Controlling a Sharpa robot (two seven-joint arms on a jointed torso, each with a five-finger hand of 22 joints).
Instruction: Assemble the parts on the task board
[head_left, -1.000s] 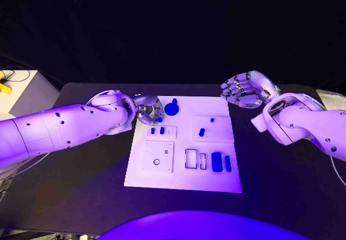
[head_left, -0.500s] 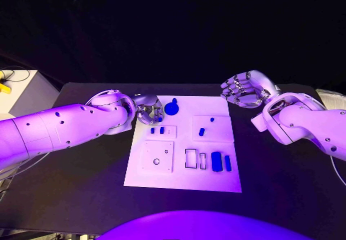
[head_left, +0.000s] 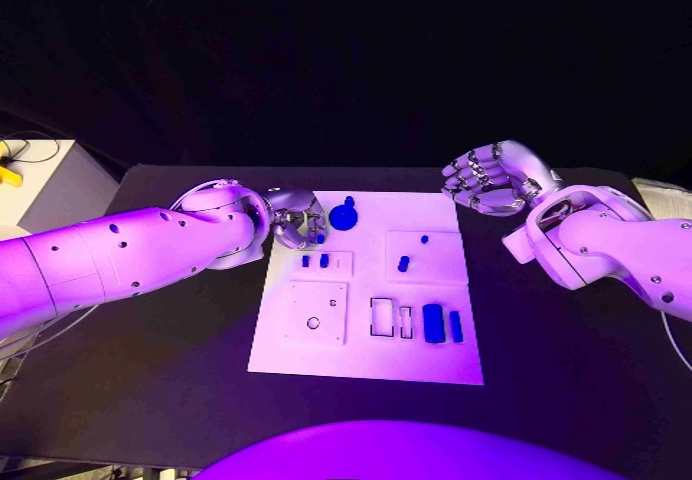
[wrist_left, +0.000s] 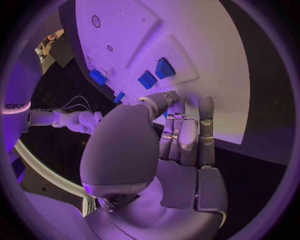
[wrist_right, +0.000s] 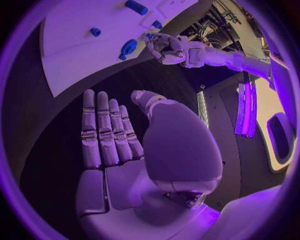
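The white task board (head_left: 372, 362) lies mid-table. My left hand (head_left: 299, 222) is at its far left corner, beside a round blue part (head_left: 343, 215). Its thumb and fingers (wrist_left: 178, 131) are partly open, and a small blue piece (head_left: 317, 238) shows at their tips. Two small blue pegs (head_left: 315, 261) stand in a raised block, and two more parts (head_left: 402, 264) sit on the block to their right. Two long blue parts (head_left: 443, 325) stand next to empty slots (head_left: 382, 316). My right hand (head_left: 490, 178) hovers off the far right corner, its fingers (wrist_right: 103, 127) straight and holding nothing.
A white box (head_left: 36, 180) with a yellow item stands off the table's left side. A pale object (head_left: 663, 190) sits at the right edge. Bare black tabletop (head_left: 144, 400) surrounds the board.
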